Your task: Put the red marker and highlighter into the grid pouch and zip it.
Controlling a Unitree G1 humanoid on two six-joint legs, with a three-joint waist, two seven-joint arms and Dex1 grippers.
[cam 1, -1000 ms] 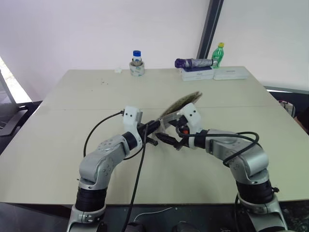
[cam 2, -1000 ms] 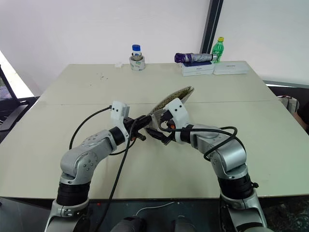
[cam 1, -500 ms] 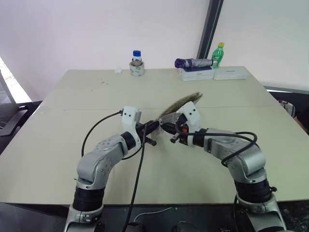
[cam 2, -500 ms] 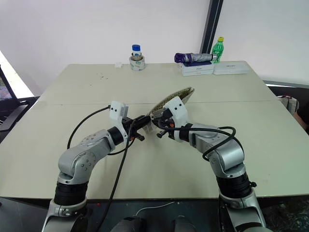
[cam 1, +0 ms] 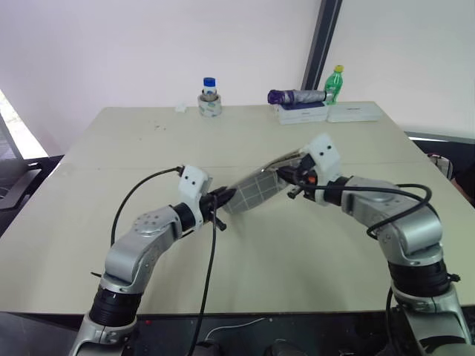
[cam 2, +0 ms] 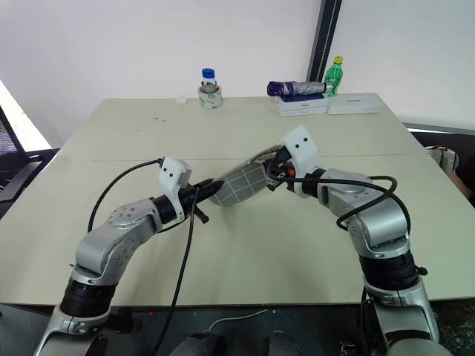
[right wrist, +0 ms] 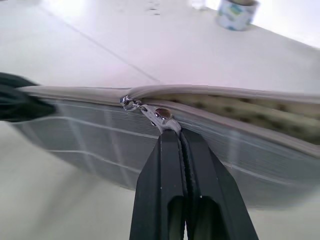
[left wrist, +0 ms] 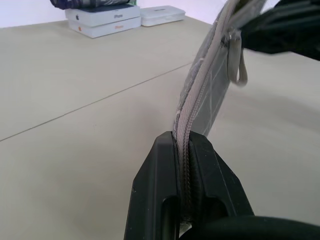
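Right gripper (right wrist: 181, 131) has just snapped closed on the zipper pull (right wrist: 161, 115) and is dragging rightward; left gripper (left wrist: 184, 150) stays clamped on the grid pouch (cam 1: 252, 190), stretched above the table (cam 1: 148, 141). Zip partly closed, pens hidden, presumably inside.

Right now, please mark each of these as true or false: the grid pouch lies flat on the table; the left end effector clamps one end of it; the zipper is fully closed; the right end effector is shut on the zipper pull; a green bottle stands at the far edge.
1. The grey fabric grid pouch lies flat on the beige table. False: it is held up between both arms.
2. The left end effector clamps one end. True.
3. The zipper is fully closed. False: part is open beyond the metal zipper pull.
4. The right end effector is shut on the pull. True.
5. A green plastic bottle stands at the far edge. True.
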